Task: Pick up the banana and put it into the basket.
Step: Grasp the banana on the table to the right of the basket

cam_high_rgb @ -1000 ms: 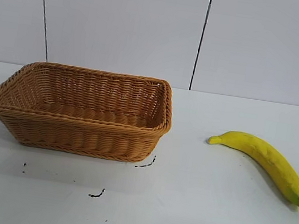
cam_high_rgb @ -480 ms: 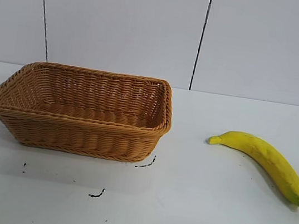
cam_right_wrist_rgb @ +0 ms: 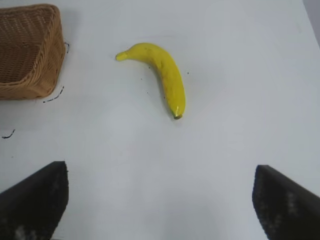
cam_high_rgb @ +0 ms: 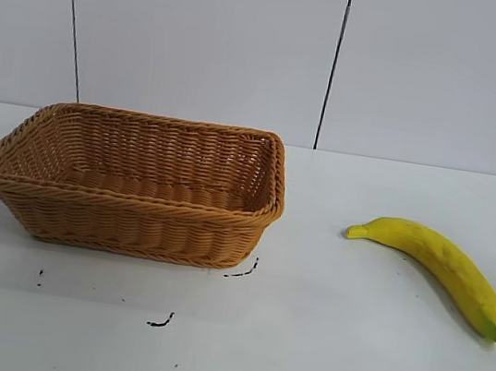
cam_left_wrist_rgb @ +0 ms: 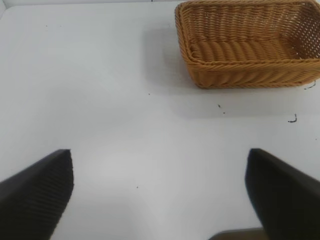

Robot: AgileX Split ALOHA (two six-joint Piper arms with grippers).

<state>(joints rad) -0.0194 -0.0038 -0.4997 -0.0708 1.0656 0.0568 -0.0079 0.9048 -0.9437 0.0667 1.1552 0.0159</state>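
Right tool point(cam_right_wrist_rgb: 160, 200) spread (high), banana point(cam_right_wrist_rgb: 160, 75) apart from basket point(cam_right_wrist_rgb: 30, 50)

White table point(cam_high_rgb: 342, 368) w/ small black marks point(cam_high_rgb: 160, 322); pale wall panels point(cam_high_rgb: 204, 39) behind, dark vertical seams.

My exterior cam sits low and fairly close, looking level across the worktop point(cam_high_rgb: 315, 363) at the back wall point(cam_high_rgb: 204, 39). Both wrist cams hang higher, tilted down at the worktop from farther back. Left wrist shares the basket point(cam_left_wrist_rgb: 250, 47) with the exterior; right wrist shares the banana point(cam_right_wrist_rgb: 160, 72) plus a corner of the basket.
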